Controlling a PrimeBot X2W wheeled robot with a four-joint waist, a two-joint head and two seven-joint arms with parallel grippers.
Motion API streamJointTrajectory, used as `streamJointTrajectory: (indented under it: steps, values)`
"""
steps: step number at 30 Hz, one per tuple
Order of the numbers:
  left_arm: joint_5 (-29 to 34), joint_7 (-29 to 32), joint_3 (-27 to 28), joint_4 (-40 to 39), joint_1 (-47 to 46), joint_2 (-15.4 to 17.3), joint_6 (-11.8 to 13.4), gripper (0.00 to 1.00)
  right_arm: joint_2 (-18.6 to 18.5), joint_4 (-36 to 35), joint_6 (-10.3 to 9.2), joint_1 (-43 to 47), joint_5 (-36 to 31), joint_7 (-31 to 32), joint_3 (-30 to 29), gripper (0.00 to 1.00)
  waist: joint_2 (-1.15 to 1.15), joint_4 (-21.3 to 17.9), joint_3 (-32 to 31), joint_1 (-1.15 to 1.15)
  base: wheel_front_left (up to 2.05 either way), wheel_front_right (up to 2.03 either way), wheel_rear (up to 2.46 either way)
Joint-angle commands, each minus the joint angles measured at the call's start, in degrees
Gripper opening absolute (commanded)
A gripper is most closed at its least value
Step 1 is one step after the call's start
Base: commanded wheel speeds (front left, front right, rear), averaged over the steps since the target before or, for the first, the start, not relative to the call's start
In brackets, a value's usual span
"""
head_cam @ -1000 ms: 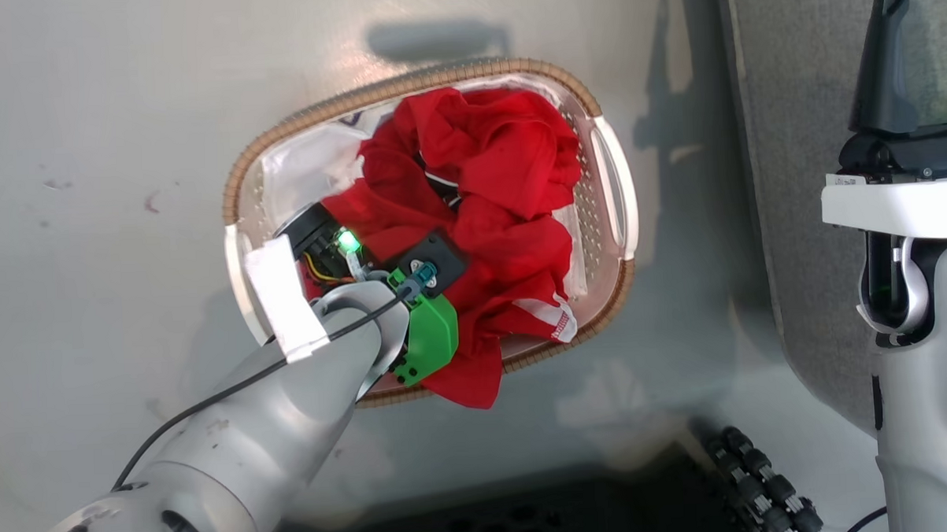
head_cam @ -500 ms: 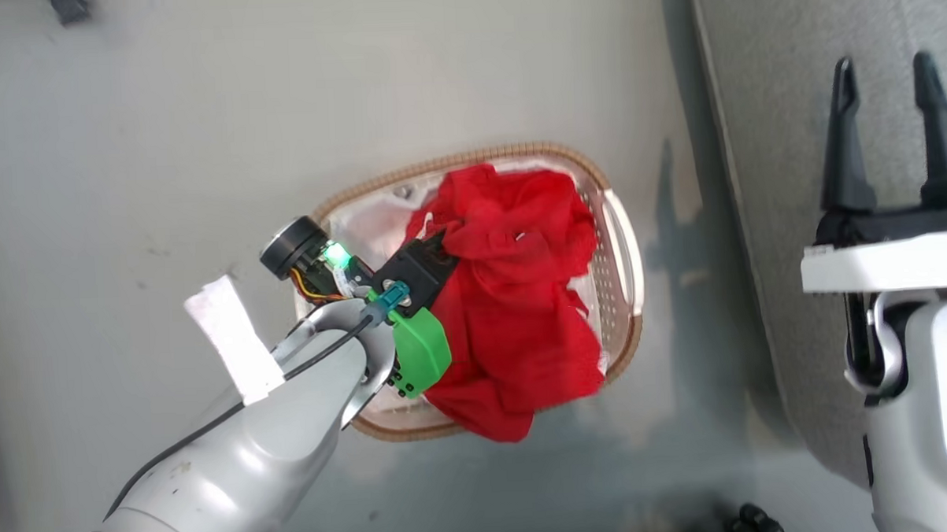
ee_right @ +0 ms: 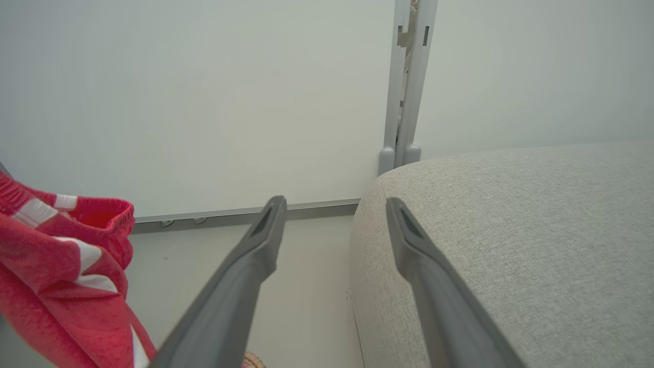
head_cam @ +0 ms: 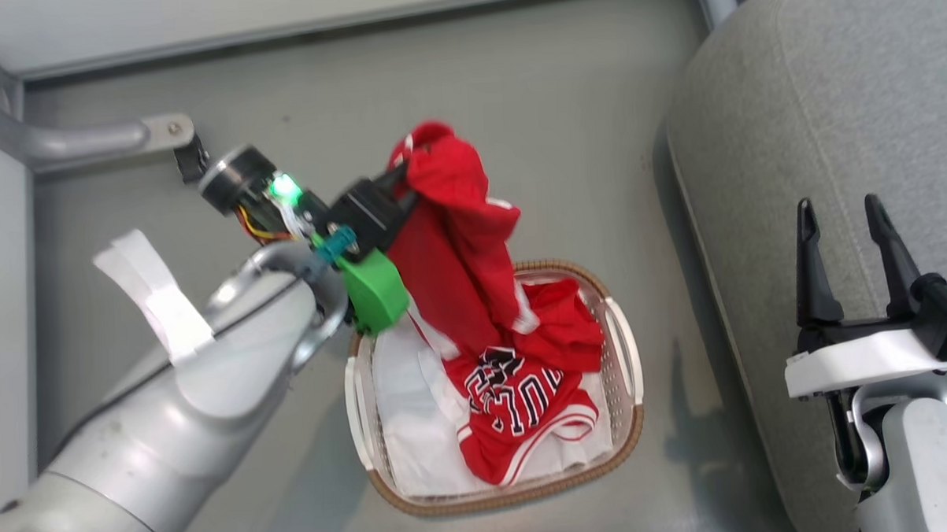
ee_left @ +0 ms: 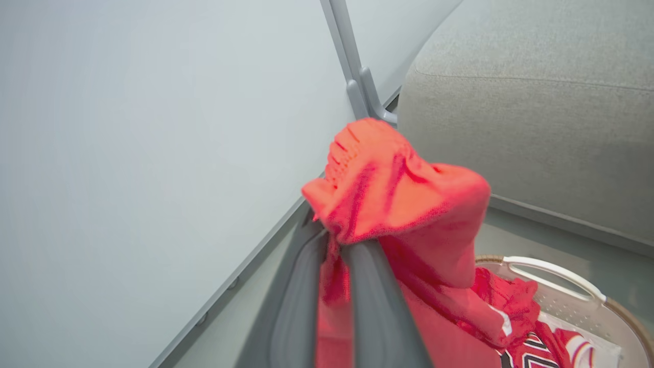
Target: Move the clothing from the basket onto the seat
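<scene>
We see the left claw (ee_left: 340, 245) clamped on a red garment (head_cam: 450, 259), tips buried in cloth, hanging above the basket (head_cam: 628, 363), jersey (head_cam: 511, 454) inside, black lettering (head_cam: 517, 390) crumpled, unreadable, right claw (head_cam: 838, 203) spread, empty, over the seat (head_cam: 830, 88)

Your left arm (head_cam: 209, 362) stretched forward and up across the head view, left gripper (ee_left: 334, 245) with fingers (ee_left: 368, 306) pinched together on the clothing (head_cam: 449, 243), your right arm (head_cam: 913, 455) low at right, right gripper (head_cam: 838, 206) pointing up that view, fingers (ee_right: 245, 276) spread wide apart.
</scene>
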Motion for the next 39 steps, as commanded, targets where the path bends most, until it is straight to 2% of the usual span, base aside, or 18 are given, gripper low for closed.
streamJointTrajectory:
  steps: [1,9,15,18,29,39]
  values:
    - [-1.19,-0.20,0.79,-0.57,-1.53,0.93,-0.21,0.00,-0.19,0.41,-0.06,1.27,-0.01,-0.28,0.24,1.00,0.20,0.67,-8.43,0.00,0.00,0.00,0.00]
    - [-5.18,2.68,4.21,-5.37,-10.60,4.01,-0.22,0.00,-0.20,1.35,-0.06,2.99,0.74,-0.28,1.19,1.00,0.20,-0.57,-12.49,0.00,0.00,0.00,0.00]
    - [-6.44,5.51,5.77,-5.72,-14.76,5.27,-0.22,0.00,-0.18,1.12,-0.05,3.03,0.89,-0.28,3.41,1.00,0.20,-1.48,-13.83,0.00,0.00,0.00,0.00]
    - [-6.31,5.63,6.03,-6.13,-15.91,5.04,0.42,0.00,-0.17,1.01,-0.05,2.17,1.71,-0.28,7.25,1.00,0.20,-1.62,-14.37,0.00,0.00,0.00,0.00]
    - [-6.78,6.86,4.62,-9.86,-15.69,2.51,1.64,0.00,-0.22,4.03,-0.06,-2.59,5.72,-0.28,27.66,1.00,0.20,-0.02,-17.32,0.00,0.00,0.00,0.00]
    - [-6.77,7.73,3.19,-12.31,-16.30,0.50,2.12,0.00,-0.18,13.77,-0.06,-14.15,10.52,-0.28,34.81,1.00,0.20,1.90,-17.76,0.00,0.00,0.00,0.00]
